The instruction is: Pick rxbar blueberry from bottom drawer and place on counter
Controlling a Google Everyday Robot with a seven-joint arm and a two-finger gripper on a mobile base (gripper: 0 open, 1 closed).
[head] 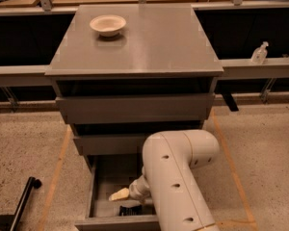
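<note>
Hand (pixel 122 195) is down inside the open bottom drawer (pixel 93 189), its pale cream tip pointing left over the drawer floor, and whether it is clenched or released cannot be told from here. Starting at far left, a black rod (pixel 23 202) lies slanted on the tan speckled floor (pixel 24 143), and an orange tape line (pixel 58 170) runs along the floor beside the cabinet. Next comes the bottom drawer itself, pulled well out, a shallow grey box with its floor partly bare. Right by the drawer's front edge sits the rxbar blueberry (pixel 130 210): small, flat and dark, nearly black, with a few faint pale marks too small to read. It lies just below the hand's tip, and I can't say whether the two are touching. Up top, the grey surface (pixel 159 42) shines slightly, and a pale bowl (pixel 108 24) stands near its back left corner. The two upper drawers (pixel 135 108) show their plain grey fronts, each a little way out. Moving right, the thick white arm (pixel 180 177) rises from the bottom edge, bends at a rounded elbow and covers the drawer's right half. Far right, a clear bottle (pixel 259 53) stands on a grey ledge.
</note>
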